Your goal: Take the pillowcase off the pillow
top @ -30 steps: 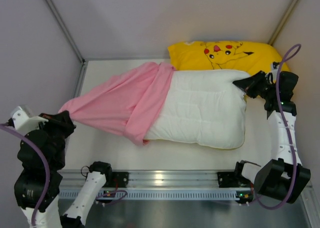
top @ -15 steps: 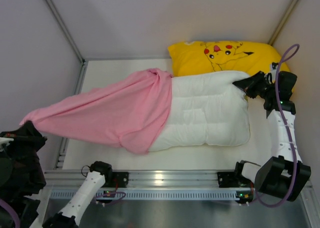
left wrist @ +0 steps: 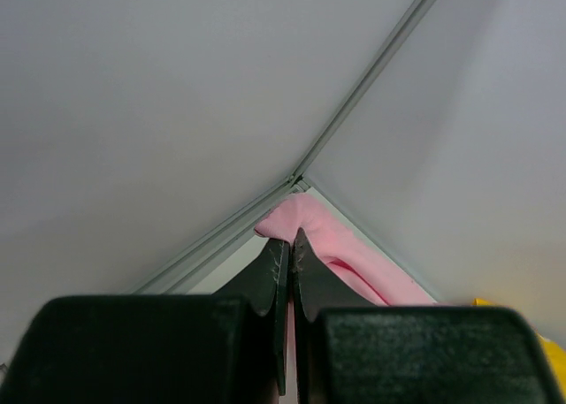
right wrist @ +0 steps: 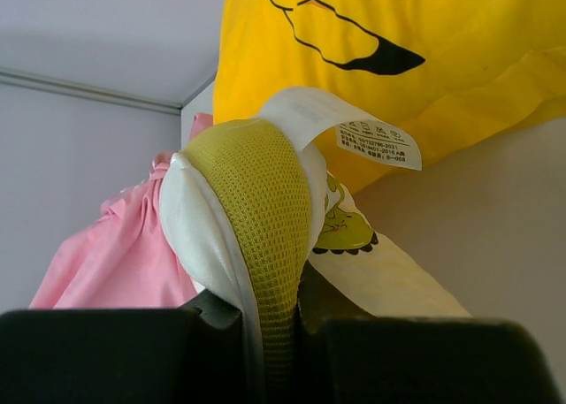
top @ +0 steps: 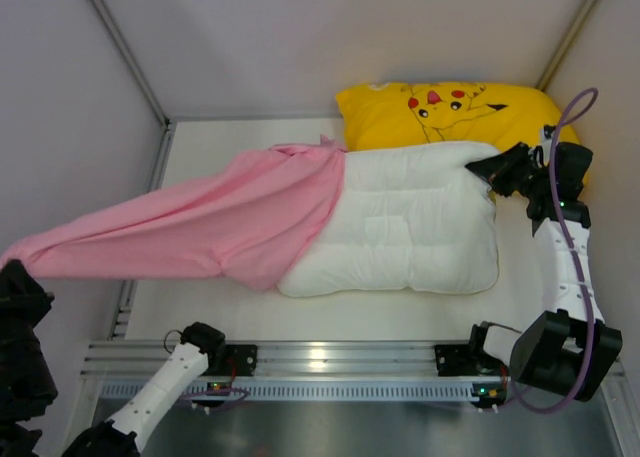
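While the pillow (top: pixel 400 227) is held up off the table (top: pixel 225 137) at its right end, its far right corner sits pinched tight in the right gripper (top: pixel 497 169). The pillowcase (top: pixel 200 232) covers only its left end and stretches off to the left gripper (left wrist: pixel 289 240), which is clamped on the pink cloth. Only the right wrist view shows the yellow mesh trim (right wrist: pixel 261 209) and label (right wrist: pixel 354 125).

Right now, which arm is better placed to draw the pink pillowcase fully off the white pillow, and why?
Left. The left tool is shut on the pillowcase, stretched taut away from the pillow; the right tool only pins the pillow's far corner.
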Available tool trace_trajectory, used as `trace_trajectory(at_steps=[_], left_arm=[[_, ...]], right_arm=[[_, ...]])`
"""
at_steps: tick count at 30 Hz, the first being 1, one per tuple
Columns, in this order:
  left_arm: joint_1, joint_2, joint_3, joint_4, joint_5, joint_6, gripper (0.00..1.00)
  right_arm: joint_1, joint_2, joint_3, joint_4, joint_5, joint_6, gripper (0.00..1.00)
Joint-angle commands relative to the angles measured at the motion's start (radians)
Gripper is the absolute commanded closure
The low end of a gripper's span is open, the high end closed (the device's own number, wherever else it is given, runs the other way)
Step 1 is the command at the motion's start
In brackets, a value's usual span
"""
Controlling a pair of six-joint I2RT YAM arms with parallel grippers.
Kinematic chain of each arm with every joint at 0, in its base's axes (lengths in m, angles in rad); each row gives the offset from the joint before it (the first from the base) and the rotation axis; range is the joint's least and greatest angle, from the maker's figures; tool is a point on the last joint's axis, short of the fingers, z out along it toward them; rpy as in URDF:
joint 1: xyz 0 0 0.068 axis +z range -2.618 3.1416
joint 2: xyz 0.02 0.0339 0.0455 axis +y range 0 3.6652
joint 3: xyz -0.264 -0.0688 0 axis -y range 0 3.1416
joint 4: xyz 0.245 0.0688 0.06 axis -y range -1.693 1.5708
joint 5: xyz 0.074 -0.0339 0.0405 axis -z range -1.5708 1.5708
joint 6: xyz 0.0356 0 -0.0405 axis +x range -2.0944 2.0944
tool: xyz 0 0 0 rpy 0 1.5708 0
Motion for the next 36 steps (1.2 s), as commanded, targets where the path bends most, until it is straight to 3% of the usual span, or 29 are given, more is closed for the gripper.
trace_trajectory(at_steps=[1,12,20,29,32,36], left_arm=[[-0.014,-0.014,0.016,0.011,-0.072,0.025,1.0],[-0.051,-0.04,0.077,-0.001,-0.112,0.044,1.0],[-0.053,-0.034,0.164,-0.001,-0.092,0.093,1.0],[-0.057,-0.029,0.164,-0.001,-0.06,0.09,1.0],[-0.065,-0.028,0.131,-0.001,-0.002,0.067,1.0],[-0.083,0.006,0.04,0.001,0.208,0.016,1.0]], right_arm=[[0.009,-0.012,0.036,0.135,0.043,0.026,1.0],[0.013,-0.012,0.038,0.127,0.047,0.017,1.0],[0.013,-0.009,0.039,0.127,0.047,0.02,1.0],[0.015,-0.009,0.039,0.125,0.046,0.019,1.0],[0.021,-0.01,0.038,0.125,0.047,0.019,1.0],[0.035,-0.009,0.041,0.125,0.052,0.019,1.0]])
